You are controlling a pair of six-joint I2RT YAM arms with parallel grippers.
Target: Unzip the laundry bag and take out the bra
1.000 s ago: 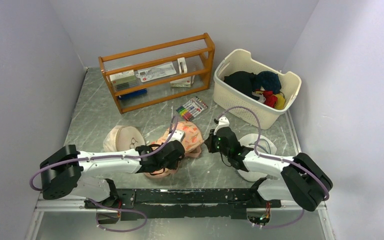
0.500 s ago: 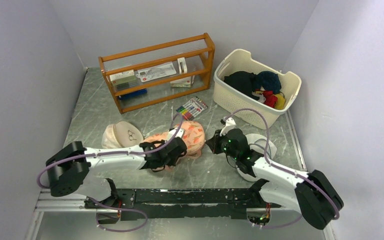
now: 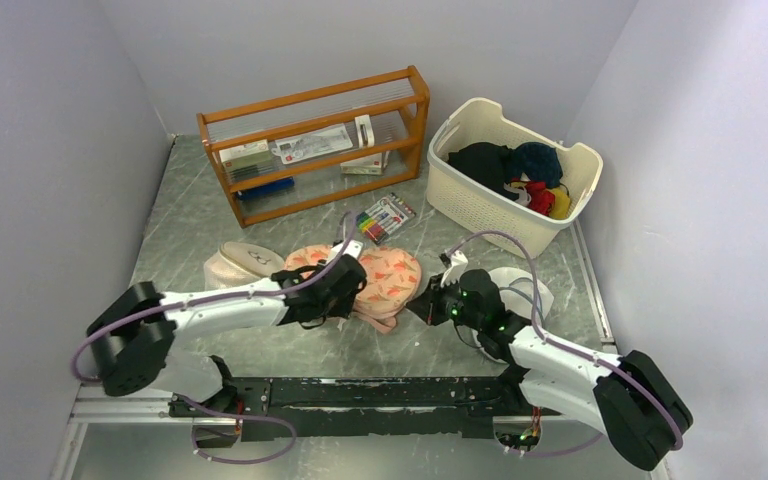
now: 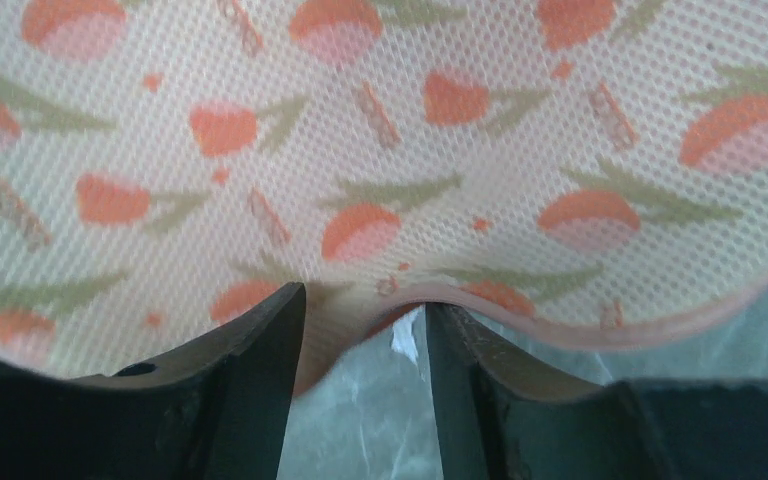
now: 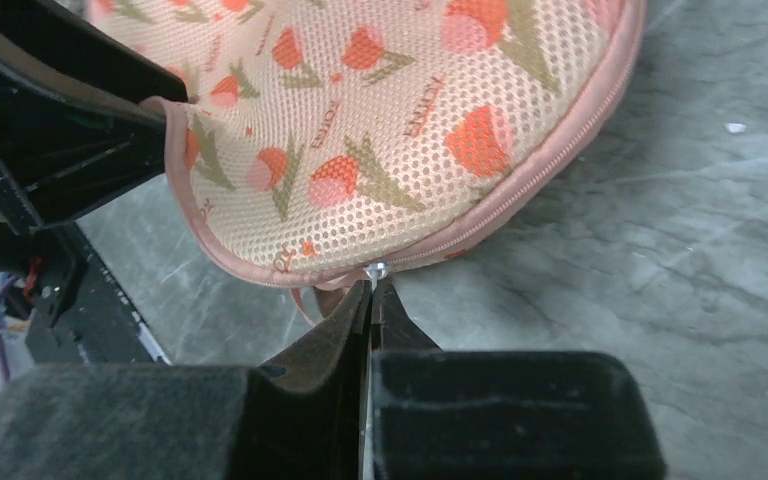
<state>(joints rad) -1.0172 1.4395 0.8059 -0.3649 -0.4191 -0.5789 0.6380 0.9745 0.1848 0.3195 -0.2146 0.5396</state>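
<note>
The laundry bag (image 3: 375, 278), a peach floral pouch, is held up at its right end over the table's middle. My left gripper (image 3: 322, 292) is at its near-left edge. In the left wrist view the left gripper (image 4: 360, 312) stands open, its two dark fingers (image 4: 255, 385) apart under the bag's (image 4: 390, 150) notched rim, with table showing between them. My right gripper (image 3: 430, 303) is at the bag's right end. In the right wrist view the right gripper (image 5: 371, 288) is shut on the small pale zip pull (image 5: 376, 270) at the bag's (image 5: 360, 110) zipped edge. The bra is hidden.
A beige domed pouch (image 3: 238, 262) lies left of the bag and white mesh discs (image 3: 525, 285) lie right of it. A pack of markers (image 3: 383, 215) sits behind. A wooden rack (image 3: 315, 140) and a cream basket of clothes (image 3: 480, 205) stand at the back.
My left gripper has opened and let go of the bag's edge. The bag, bunched up before, is still partly held up off the table. My right gripper has shifted slightly nearer, still shut.
</note>
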